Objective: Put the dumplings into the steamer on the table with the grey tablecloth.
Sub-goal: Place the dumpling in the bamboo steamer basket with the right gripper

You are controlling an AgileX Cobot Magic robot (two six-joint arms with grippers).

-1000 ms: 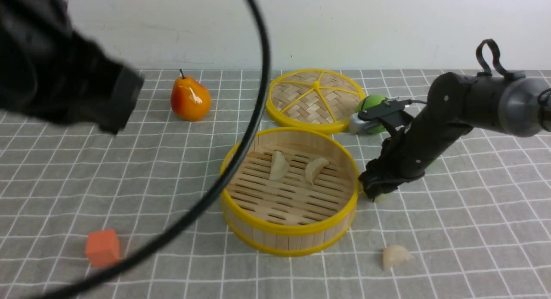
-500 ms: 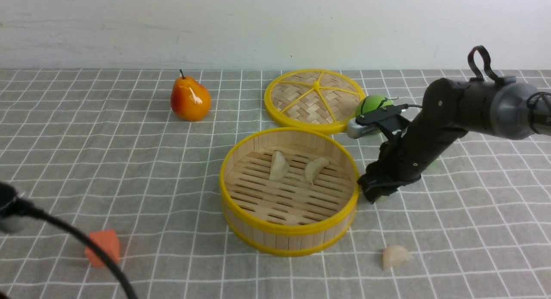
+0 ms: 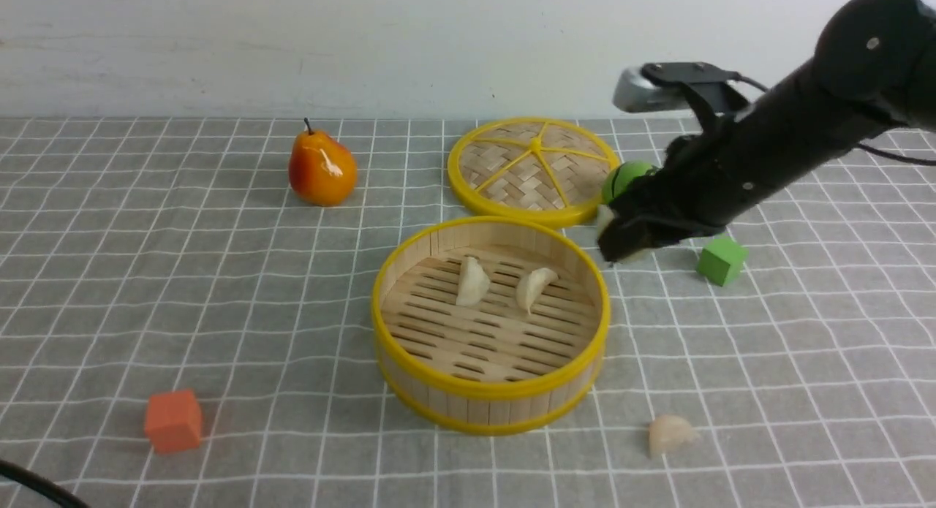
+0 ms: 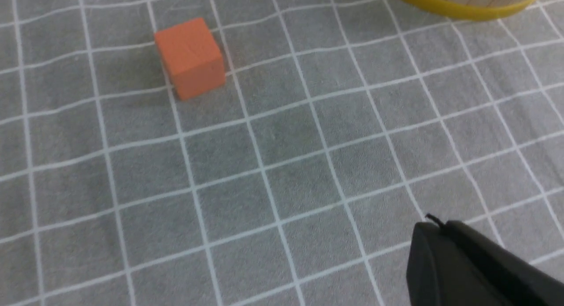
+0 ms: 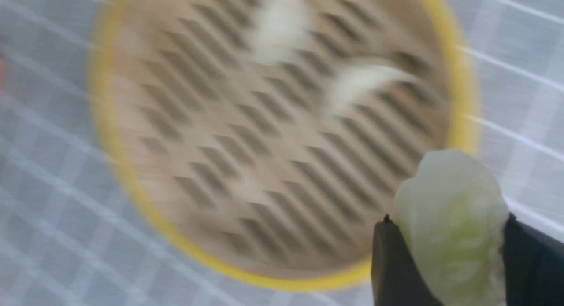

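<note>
The steamer (image 3: 409, 380) stands mid-table on the grey tablecloth (image 3: 219, 289), with two dumplings (image 3: 472, 281) (image 3: 534, 285) on its slatted floor. Another dumpling (image 3: 669, 435) lies on the cloth to the front right of the steamer. My right gripper (image 3: 621, 245) is part open around a pale dumpling (image 5: 449, 226) and holds it in the air just outside the steamer's right rim (image 5: 462, 99). My left gripper (image 4: 434, 226) is shut and empty, low over the cloth near the orange cube; it is out of the front view.
A woven yellow-rimmed lid (image 3: 534, 168) lies behind the steamer, with a green ball (image 3: 625, 179) beside it. A green cube (image 3: 720, 259) sits under my right arm. A pear (image 3: 322, 168) stands at the back left. An orange cube (image 3: 173, 420) (image 4: 189, 57) sits at the front left.
My right gripper has risen from the cloth beside the steamer with a dumpling in it. My left arm has drawn back out of the front view.
</note>
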